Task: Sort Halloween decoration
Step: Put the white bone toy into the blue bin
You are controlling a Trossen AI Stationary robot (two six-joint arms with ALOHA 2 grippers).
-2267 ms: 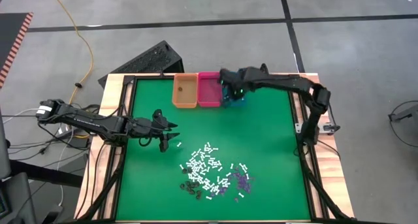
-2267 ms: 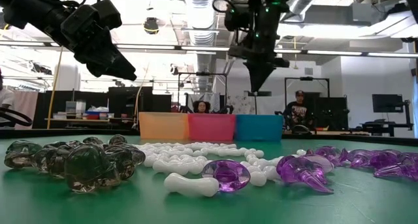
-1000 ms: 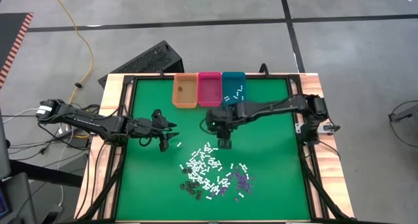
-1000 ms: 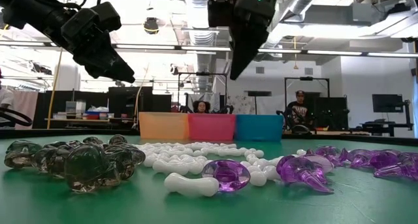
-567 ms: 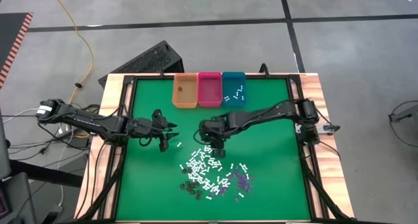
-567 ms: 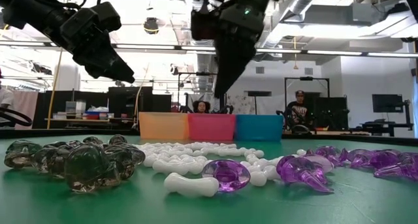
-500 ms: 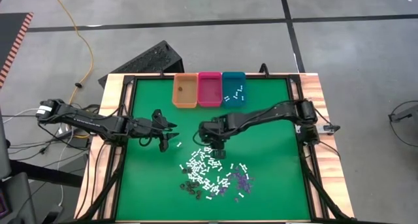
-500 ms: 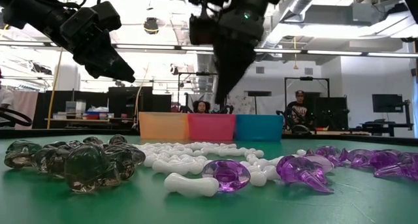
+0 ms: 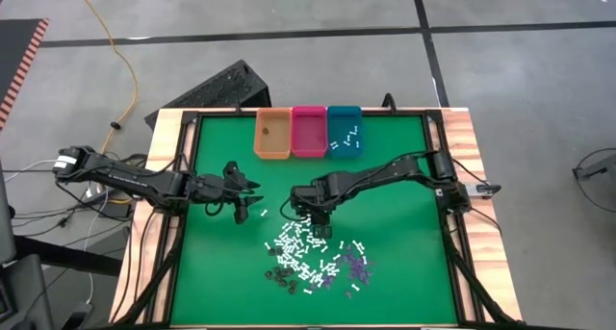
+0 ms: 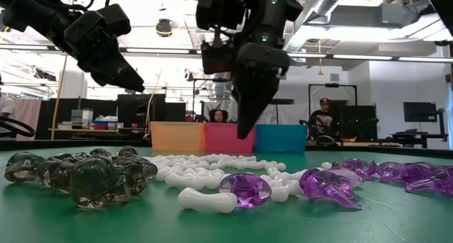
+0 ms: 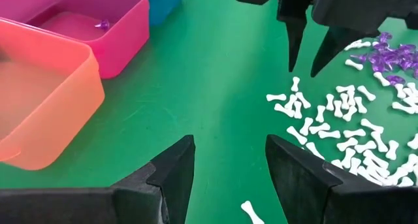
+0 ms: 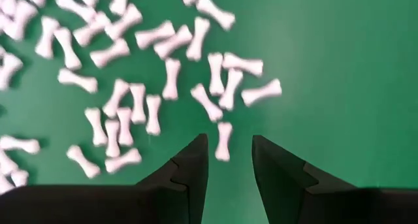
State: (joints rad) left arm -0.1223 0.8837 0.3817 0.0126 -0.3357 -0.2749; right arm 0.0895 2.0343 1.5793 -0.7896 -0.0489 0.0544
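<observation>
The Halloween decoration lies as a heap of tiny pieces on the green mat: white bones [image 9: 303, 241], purple bits [image 9: 356, 265] and dark bits [image 9: 281, 274]. My right gripper [image 9: 320, 226] points down over the far edge of the white bones, open and clear of the mat [image 10: 245, 133]. In its wrist view one white bone [image 12: 223, 140] lies on the mat below the gap between its fingers. My left gripper [image 9: 252, 207] hangs open at the left of the heap, with nothing between its fingers [image 11: 228, 159].
Three bins stand in a row at the mat's far edge: orange [image 9: 272, 135], pink [image 9: 309, 131] with a purple bit [image 11: 102, 25] inside, and teal [image 9: 345, 130] with a few white bones. A wooden frame [image 9: 460, 176] borders the mat. People sit in the room behind [image 10: 323, 119].
My right gripper has come down and toward the table's near edge, from over the teal bin to just over the far side of the white bones, tipping steeper. Its fingers have opened. The left arm and the pieces have kept still.
</observation>
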